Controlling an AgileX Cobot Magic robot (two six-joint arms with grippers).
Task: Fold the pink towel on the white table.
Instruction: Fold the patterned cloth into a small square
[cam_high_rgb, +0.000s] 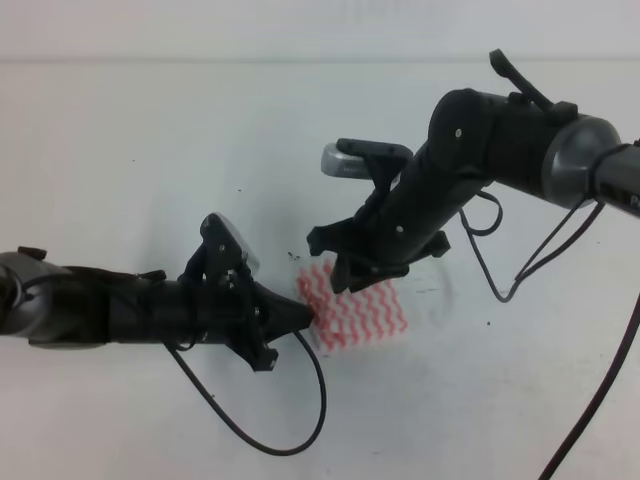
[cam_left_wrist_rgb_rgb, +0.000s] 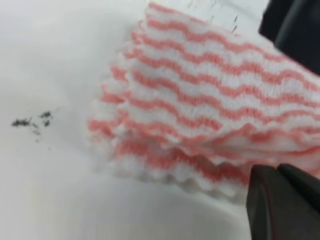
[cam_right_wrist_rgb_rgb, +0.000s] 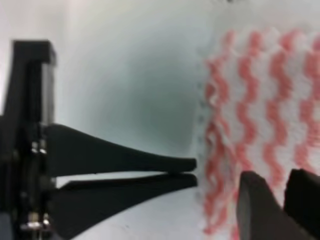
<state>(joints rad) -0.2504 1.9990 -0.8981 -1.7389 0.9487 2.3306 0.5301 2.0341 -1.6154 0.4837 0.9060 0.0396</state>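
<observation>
Currently observed state, itemised below.

Pink towel (cam_high_rgb: 358, 312): folded into a small layered stack, lying flat on the white table (cam_high_rgb: 150, 140) near the centre of the exterior high view. The left wrist view shows several stacked layers with wavy edges (cam_left_wrist_rgb_rgb: 200, 115).

White table: plain surface with small dark specks (cam_left_wrist_rgb_rgb: 32, 121) beside the towel.

Left gripper (cam_high_rgb: 305, 320): tip at the left edge of the towel stack, low over the table. The right wrist view shows its two fingers (cam_right_wrist_rgb_rgb: 150, 172) pressed together with no cloth visible between them; the tips sit just beside the towel edge.

Right gripper (cam_high_rgb: 340, 272): positioned at the upper left corner of the towel, arm angled down from the right. Two finger tips (cam_right_wrist_rgb_rgb: 260, 205) appear over the cloth with a narrow gap between them; whether they grip the towel cannot be told.

Cables (cam_high_rgb: 300, 420): dark loops trail from both arms across the table.
</observation>
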